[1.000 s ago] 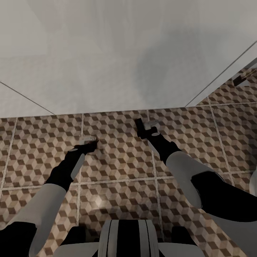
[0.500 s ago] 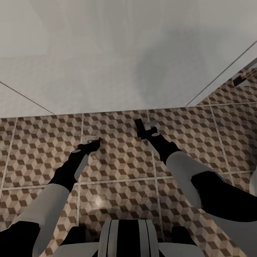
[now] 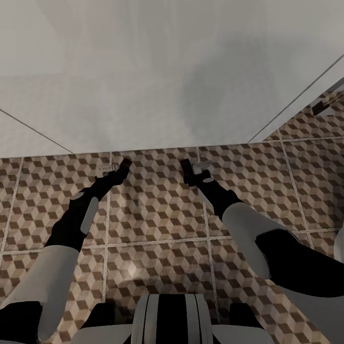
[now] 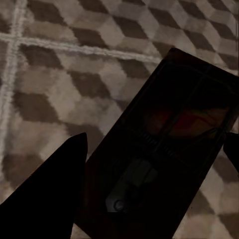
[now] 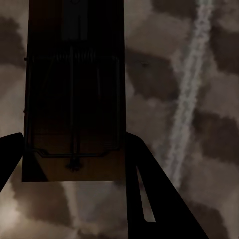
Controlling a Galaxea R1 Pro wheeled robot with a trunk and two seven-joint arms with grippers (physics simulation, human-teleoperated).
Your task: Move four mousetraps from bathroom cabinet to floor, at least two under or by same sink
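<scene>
cube-tiled floor (image 3: 157, 215) meets a white wall. both grippers, left (image 3: 125, 165) and right (image 3: 184, 166), clench traps (image 4: 169, 149) (image 5: 74, 94). best lower each flat before letting go.

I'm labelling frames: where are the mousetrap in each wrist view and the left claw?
left mousetrap (image 4: 169, 149), left wrist view, board's middle.
right mousetrap (image 5: 74, 99), right wrist view, wire spring area.
left claw (image 3: 125, 163), head view, between fingertips.

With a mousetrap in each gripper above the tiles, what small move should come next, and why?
Probably lower the left gripper until its mousetrap meets the bathroom floor, then open the jaws. Both wrist views show a trap between the fingers over patterned tile; the right gripper holds the other mousetrap.
</scene>
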